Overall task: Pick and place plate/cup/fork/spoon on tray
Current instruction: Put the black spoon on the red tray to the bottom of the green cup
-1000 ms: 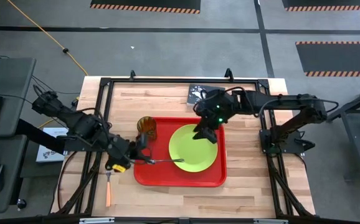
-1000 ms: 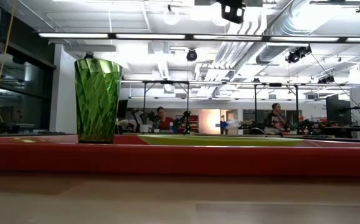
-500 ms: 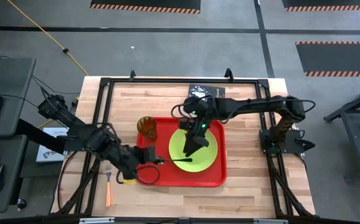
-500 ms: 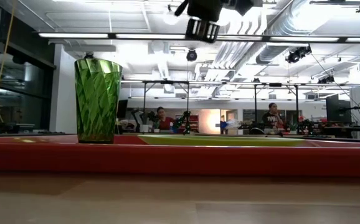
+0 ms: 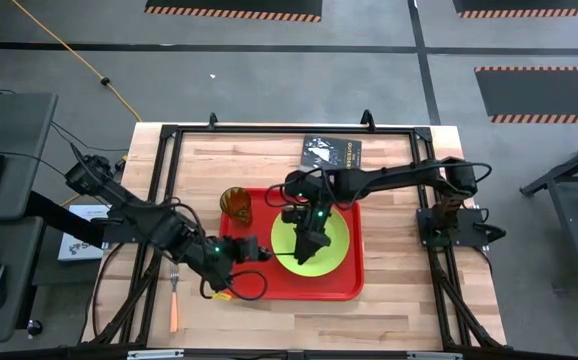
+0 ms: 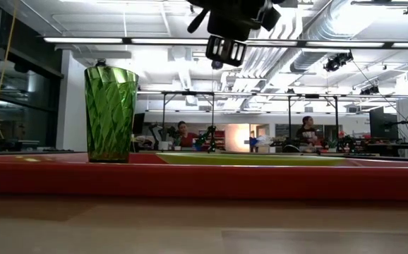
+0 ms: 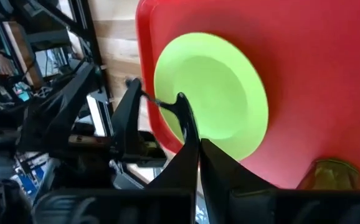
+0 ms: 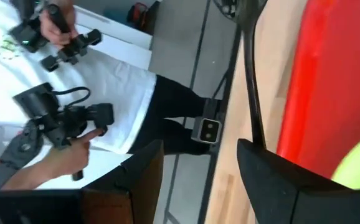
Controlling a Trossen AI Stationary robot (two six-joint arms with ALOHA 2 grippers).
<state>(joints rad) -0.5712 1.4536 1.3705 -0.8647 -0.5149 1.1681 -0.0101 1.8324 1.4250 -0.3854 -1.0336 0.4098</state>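
The red tray [image 5: 291, 288] lies mid-table. On it are the lime-green plate [image 5: 329, 225] and the green cup [image 5: 235, 205], which stands upright at the tray's far left corner and also shows in the low view [image 6: 111, 113]. My left gripper [image 5: 260, 255] is over the tray's left part, shut on the spoon [image 5: 281, 259]. The spoon reaches toward the plate. My right gripper [image 5: 304, 250] is open above the plate's near left rim, at the spoon's free end; whether it touches the spoon I cannot tell. The orange-handled fork [image 5: 174, 305] lies on the wood left of the tray. My left gripper pinches the dark spoon between its two shut fingers, near the bowl end. The fingers come from the table's left and lie roughly along the spoon. The spoon's other end [image 7: 158, 102] juts out over the plate's rim; whether it rests on the plate I cannot tell.
A dark book [image 5: 331, 152] lies beyond the tray's far edge. The black frame rails [image 5: 169, 200] run along the table's sides. A person in a white shirt [image 8: 74, 81] holding controllers stands beyond the table in the right wrist view.
My left gripper has carried the spoon toward the table's right, farther over the tray. My right gripper has gone from the plate's far side toward the near left edge and down, ending at the spoon's free end; it has come into the low view from above.
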